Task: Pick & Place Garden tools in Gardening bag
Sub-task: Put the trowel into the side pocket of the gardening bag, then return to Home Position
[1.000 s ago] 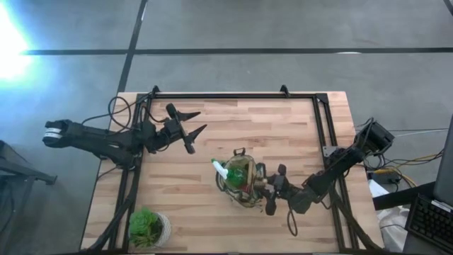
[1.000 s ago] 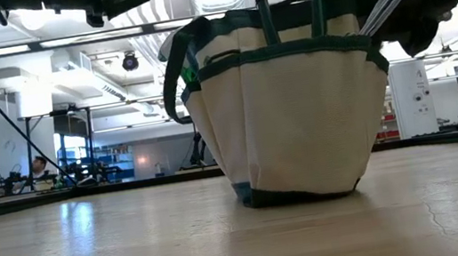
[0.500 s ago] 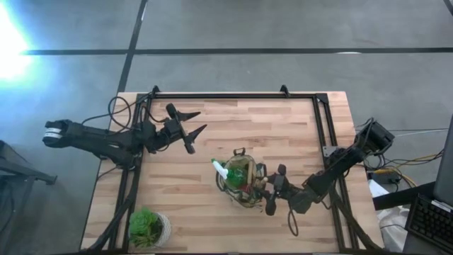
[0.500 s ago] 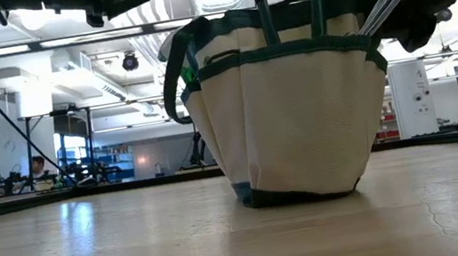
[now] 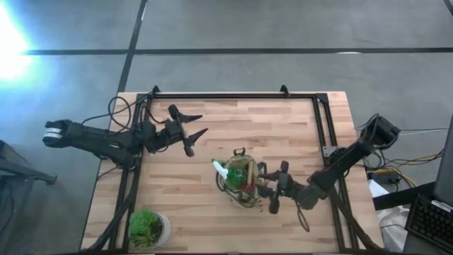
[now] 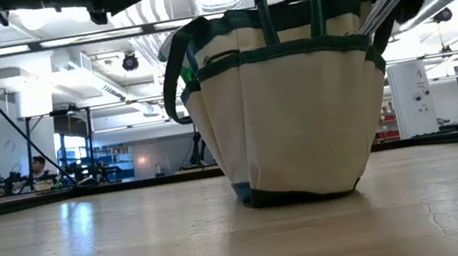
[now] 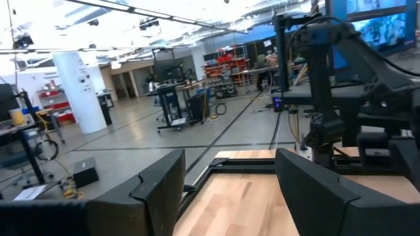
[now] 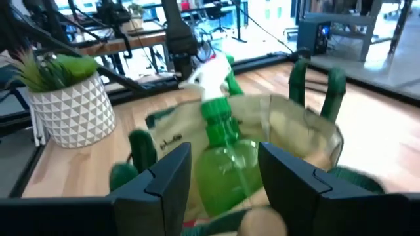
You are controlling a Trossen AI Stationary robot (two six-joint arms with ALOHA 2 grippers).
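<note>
olive-tan gardening bag (image 5: 243, 180) unmoved; right hand (image 5: 270, 187), fingers apart, has shifted slightly; left hand (image 5: 191, 129) apart.

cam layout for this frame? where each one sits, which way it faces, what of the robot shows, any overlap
High: overhead, straight down; table, both arms, left gripper open, right gripper open by the gardening bag.
Low: table height, level toward the room; bag close, arm parts above.
Left wrist: forward over the table edge into the room; own fingers.
Right wrist: onto bag, spray bottle, plant; own fingers.
Shared: bag in high, low, right wrist.
</note>
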